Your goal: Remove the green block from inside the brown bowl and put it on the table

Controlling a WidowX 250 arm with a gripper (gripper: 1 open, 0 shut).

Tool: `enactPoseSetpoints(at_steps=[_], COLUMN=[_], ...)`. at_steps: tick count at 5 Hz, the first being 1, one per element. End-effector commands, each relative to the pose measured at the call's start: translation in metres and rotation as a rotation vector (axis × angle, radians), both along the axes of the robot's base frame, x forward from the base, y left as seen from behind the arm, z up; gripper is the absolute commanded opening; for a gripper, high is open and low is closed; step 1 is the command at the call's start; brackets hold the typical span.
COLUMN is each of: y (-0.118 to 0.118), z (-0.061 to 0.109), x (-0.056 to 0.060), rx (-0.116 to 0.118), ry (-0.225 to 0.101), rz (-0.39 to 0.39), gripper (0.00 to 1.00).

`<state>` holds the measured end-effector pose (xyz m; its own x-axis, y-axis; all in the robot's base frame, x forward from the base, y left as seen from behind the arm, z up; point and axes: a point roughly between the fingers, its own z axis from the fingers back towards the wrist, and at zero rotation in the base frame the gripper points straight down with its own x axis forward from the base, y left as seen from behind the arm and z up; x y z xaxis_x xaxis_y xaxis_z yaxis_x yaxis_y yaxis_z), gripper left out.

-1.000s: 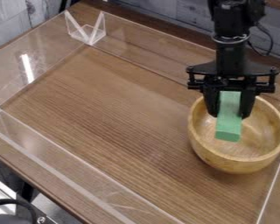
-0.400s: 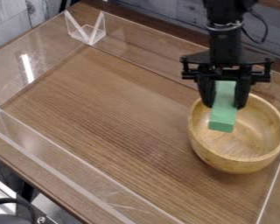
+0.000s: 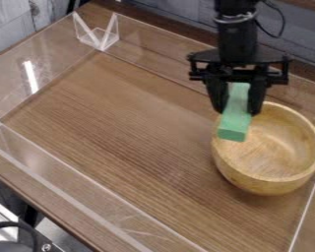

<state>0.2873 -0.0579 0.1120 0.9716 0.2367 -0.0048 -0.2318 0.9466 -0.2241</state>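
Observation:
My gripper [image 3: 239,96] is shut on the upper end of the green block [image 3: 235,119], which hangs lengthwise from the black fingers [image 3: 222,98]. The block is lifted clear, its lower end above the left rim of the brown bowl [image 3: 272,162]. The light tan wooden bowl stands at the right side of the table [image 3: 121,138] with nothing showing inside it. The arm comes down from the top of the view, pointing steeply downward.
Low clear plastic walls [image 3: 42,162] edge the wood-grain tabletop on the left and front. A clear folded plastic piece [image 3: 97,31] stands at the back left corner. Dark cables run behind the arm at the top right.
The gripper has risen and shifted left, carrying the green block up out of the bowl's hollow to above its left rim. The bowl has stayed put.

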Motion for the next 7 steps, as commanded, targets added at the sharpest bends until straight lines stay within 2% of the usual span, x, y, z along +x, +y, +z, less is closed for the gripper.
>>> enactPoseSetpoints(at_steps=[1,2,4,6,7], y=[0.012,0.019,0.028,0.03,0.028], z=[0.018,0.019,0.019,0.006,-0.002], x=[-0.005,-0.014,-0.037,-0.054,-0.059], rx=[0.005,0.01,0.033,0.057,0.068], ry=[-0.058,-0.058,-0.03,-0.006,-0.007], rz=[-0.032,-0.061,-0.127,-0.168,-0.183], gripper=[0.0,0.0,0.0,0.0,0.0])
